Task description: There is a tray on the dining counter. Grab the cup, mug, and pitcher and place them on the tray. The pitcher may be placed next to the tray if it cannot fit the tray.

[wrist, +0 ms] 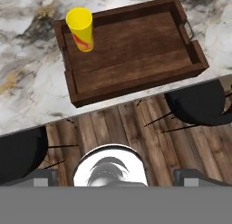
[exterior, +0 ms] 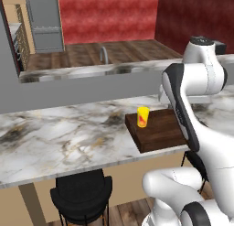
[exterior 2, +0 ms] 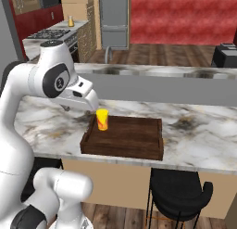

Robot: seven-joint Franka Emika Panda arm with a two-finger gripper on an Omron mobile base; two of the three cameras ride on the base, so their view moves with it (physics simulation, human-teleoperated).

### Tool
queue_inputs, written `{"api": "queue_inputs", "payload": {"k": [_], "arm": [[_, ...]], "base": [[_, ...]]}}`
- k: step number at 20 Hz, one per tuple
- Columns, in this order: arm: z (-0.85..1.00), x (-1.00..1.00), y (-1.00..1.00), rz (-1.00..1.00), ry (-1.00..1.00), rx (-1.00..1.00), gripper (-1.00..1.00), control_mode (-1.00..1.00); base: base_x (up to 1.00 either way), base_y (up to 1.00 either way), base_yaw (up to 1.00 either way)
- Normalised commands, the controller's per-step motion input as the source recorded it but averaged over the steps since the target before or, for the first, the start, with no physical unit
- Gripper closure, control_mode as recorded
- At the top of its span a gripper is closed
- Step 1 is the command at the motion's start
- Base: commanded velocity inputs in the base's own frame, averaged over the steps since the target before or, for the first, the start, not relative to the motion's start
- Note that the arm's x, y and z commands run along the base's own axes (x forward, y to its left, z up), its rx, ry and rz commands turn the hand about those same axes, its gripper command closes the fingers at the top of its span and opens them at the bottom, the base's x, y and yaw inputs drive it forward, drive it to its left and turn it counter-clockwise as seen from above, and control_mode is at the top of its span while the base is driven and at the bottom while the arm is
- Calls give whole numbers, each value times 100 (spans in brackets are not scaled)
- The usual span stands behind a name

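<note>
Hand view: cup (wrist: 80, 29) stands upright in a corner of tray (wrist: 136, 55); pincer (wrist: 115, 177) spread wide, grasping nothing.

The white arm (exterior 2: 28, 84) is raised and bent over, its gripper (wrist: 115, 177) pointing down, jaws spread wide, empty.

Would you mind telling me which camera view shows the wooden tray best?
The hand view: it looks down on the whole tray with the cup in one corner. The right base view shows it whole but at a low angle; in the left base view the arm hides part.
</note>
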Motion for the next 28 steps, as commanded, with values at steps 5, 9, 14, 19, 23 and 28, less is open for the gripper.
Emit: {"api": "queue_inputs", "payload": {"k": [5,9,14,19,23,28], "arm": [[0,-10,0,0,0,0,-100,100],[0,0,0,0,0,0,-100,100],[0,0,0,0,0,0,-100,100],[0,0,0,0,0,0,-100,100],[0,0,0,0,0,0,-100,100],[0,0,0,0,0,0,-100,100]], "base": [[-53,-16,6],[-97,-56,4],[-100,-69,0],[-94,-92,0],[-70,-100,0],[-30,-100,0]]}}
